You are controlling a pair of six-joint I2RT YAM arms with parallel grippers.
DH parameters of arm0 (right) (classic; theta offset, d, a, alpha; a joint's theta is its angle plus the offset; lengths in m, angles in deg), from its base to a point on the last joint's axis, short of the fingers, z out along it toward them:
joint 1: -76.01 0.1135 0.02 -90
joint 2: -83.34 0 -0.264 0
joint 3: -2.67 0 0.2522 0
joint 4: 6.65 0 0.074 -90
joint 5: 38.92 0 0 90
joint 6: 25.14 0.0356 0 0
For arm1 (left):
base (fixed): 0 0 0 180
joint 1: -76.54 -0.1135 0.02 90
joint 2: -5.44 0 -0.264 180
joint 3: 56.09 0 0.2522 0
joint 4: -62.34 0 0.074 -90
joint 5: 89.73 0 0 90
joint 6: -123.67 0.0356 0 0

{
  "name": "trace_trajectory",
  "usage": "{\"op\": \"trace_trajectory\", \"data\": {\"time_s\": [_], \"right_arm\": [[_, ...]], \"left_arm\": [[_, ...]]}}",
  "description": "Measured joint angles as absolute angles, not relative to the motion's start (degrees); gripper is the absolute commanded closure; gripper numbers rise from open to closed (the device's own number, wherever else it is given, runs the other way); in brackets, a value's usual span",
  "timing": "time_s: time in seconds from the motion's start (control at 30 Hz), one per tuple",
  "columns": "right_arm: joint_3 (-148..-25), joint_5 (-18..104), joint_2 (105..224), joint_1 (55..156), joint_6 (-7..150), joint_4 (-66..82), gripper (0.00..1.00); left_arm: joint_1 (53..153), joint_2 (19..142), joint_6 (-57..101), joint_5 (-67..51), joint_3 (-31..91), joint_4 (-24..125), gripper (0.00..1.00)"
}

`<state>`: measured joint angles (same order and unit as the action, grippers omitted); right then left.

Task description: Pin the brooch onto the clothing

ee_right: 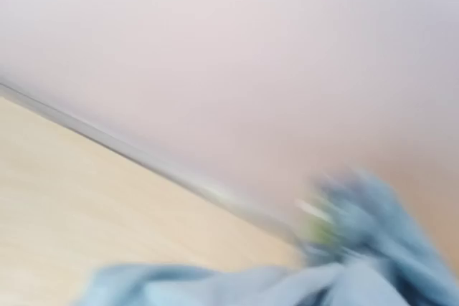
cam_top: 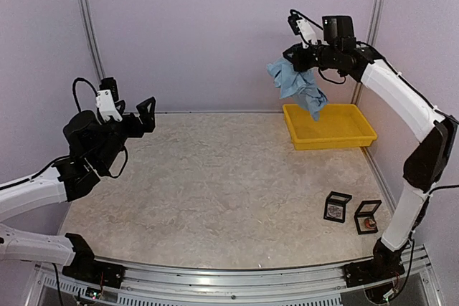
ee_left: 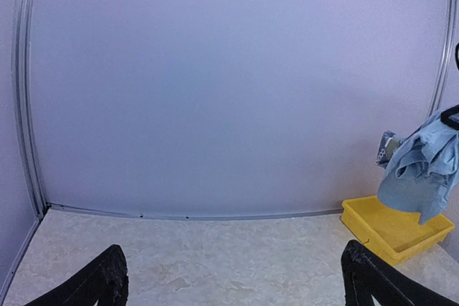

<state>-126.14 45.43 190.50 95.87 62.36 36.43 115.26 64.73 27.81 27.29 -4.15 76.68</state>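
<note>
Overhead view: right claw [cam_top: 305,59] pinching bunched blue shirt [cam_top: 297,84], held high over yellow tray [cam_top: 330,130] at far right of bench [cam_top: 215,177]. Left claw [cam_top: 138,121] spread, raised at left, well apart from shirt. Two small black boxes [cam_top: 337,207] side by side near right arm's base.

Left wrist view: fingers [ee_left: 100,284] wide apart, gripping nothing; shirt [ee_left: 419,170] dangling at right edge above tray [ee_left: 394,231].

Right wrist view: heavily blurred; shirt [ee_right: 358,249] across bottom and right; cannot tell claw's state here.
</note>
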Motion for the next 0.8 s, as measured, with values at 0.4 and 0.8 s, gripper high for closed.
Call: {"op": "trace_trajectory", "data": {"time_s": [0.4, 0.8], "right_arm": [[-101.98, 15.31, 179.74, 114.97, 70.80, 12.96, 0.98], [-108.83, 42.26, 204.09, 110.47, 75.04, 29.24, 0.24]], "left_arm": [[115.61, 53.27, 26.52, 33.96, -4.61, 74.78, 0.06], [118.80, 60.27, 16.31, 35.88, -6.01, 60.02, 0.15]]}}
